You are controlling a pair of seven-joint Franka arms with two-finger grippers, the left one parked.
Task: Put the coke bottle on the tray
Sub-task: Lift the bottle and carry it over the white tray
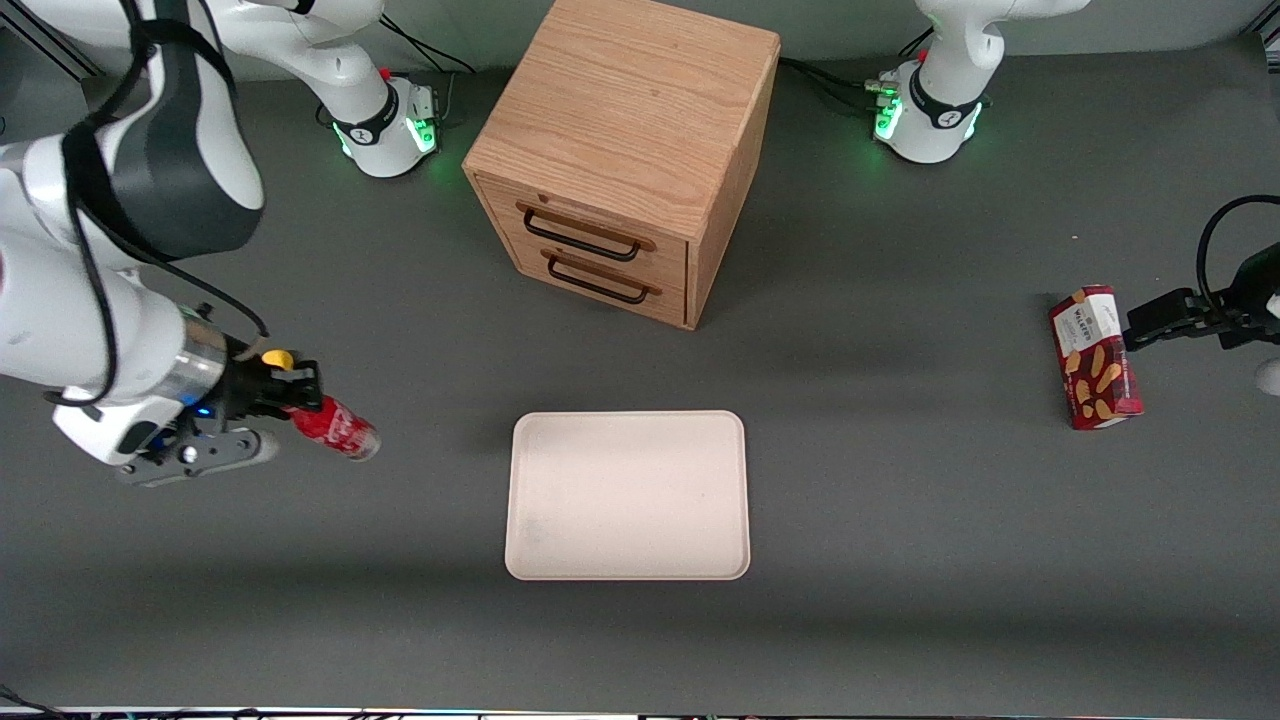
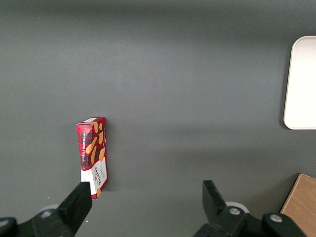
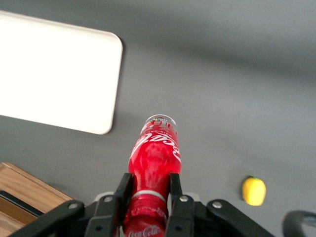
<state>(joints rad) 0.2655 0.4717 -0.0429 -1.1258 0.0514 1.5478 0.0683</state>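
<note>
Pincer first [image 1: 305, 400]: closed firmly on the capped neck of the small slim coke bottle with red label and clear base [image 1: 340, 430], at the working arm's end of the dark grey worktop [image 1: 900, 560]. Gripped only at the narrow top [image 3: 149, 185], with most of the bottle's body [image 3: 154, 153] sticking out free past the fingertips. Sat well apart from the large flat cream-pink tray with low raised rim [image 1: 625, 495], with bare worktop between.

Risks, as judged. Could have pivoted or slipped in so short a hold on a smooth neck, especially under a quick swing. Could have clipped the tray's rim [image 3: 111, 89] with the clear base if carried too low. Could have rolled off across the low rim if let go lying down rather than stood up.

Hung close to upright, not level. Ran, along its long axis, from the cap in the pincer to the clear base, pointing almost straight down at the worktop.
</note>
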